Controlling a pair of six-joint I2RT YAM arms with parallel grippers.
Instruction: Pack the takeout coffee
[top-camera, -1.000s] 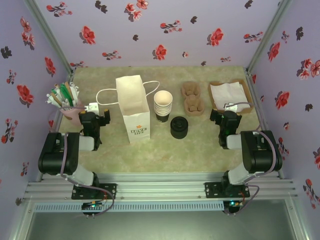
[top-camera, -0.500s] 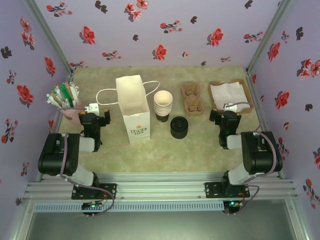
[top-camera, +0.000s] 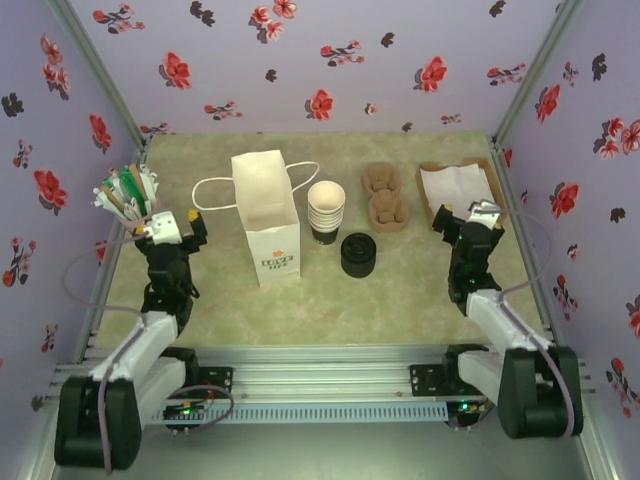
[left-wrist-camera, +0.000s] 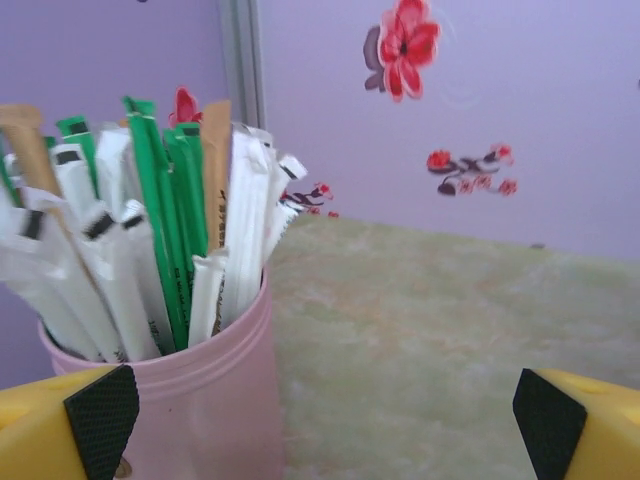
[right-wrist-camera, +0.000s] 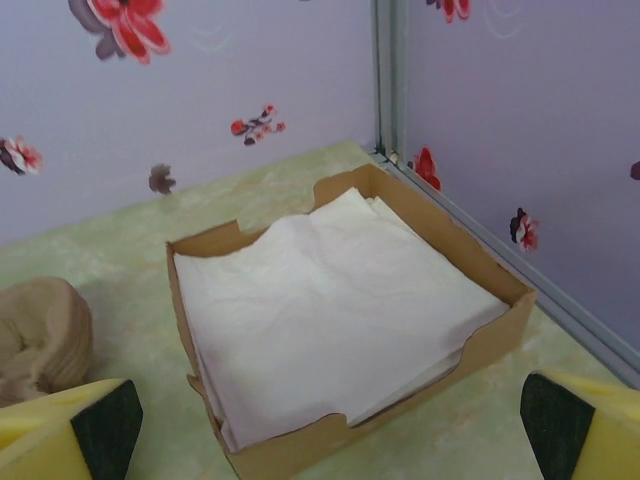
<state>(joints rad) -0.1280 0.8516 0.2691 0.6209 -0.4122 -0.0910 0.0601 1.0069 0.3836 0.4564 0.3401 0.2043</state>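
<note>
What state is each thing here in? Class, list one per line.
paper bag: upright, mouth open
cup stack: upright, nested, unlidded
lid stack: stacked, fitted on nothing
napkin box: open-topped, holding napkins
pink cup: upright, packed with wrapped sticks
left gripper: open
right gripper: open

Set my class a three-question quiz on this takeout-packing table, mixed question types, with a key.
1. True or false: the white paper bag lies flat on its side.
2. What faces the right tool? A box of napkins; B stack of black lids; C pink tub of straws.
3. Fill in: the left tool and the right tool both have jaws standing ___.
Key: 1 false; 2 A; 3 open.
</note>
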